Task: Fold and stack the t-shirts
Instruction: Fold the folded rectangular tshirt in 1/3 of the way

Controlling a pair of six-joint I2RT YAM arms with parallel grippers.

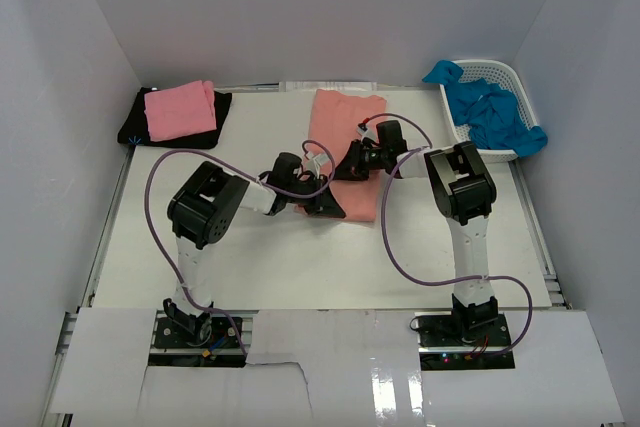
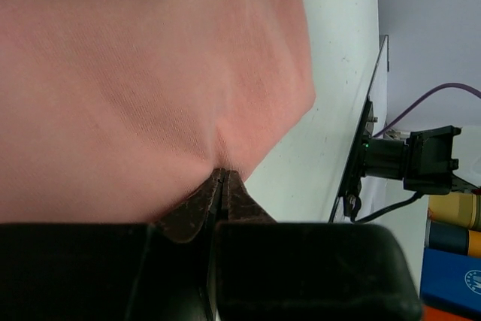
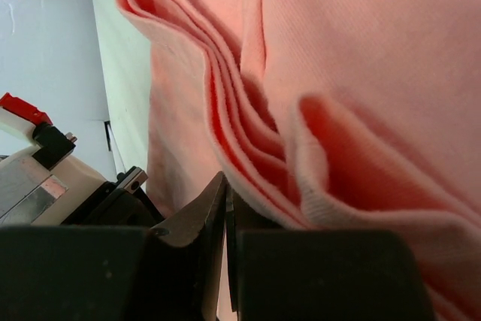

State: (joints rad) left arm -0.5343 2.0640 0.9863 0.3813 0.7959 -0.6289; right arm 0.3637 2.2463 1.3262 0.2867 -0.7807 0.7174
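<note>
The salmon shirt lies in the middle of the table as a long strip, and I judge it only partly folded. The basket at the far right holds the blue shirts, crumpled and not yet folded. At the far left a folded pink shirt sits on a black shirt, so the stack is begun. My left gripper is pinched on the salmon shirt's edge, and my right gripper is shut beside its layered folds.
</note>
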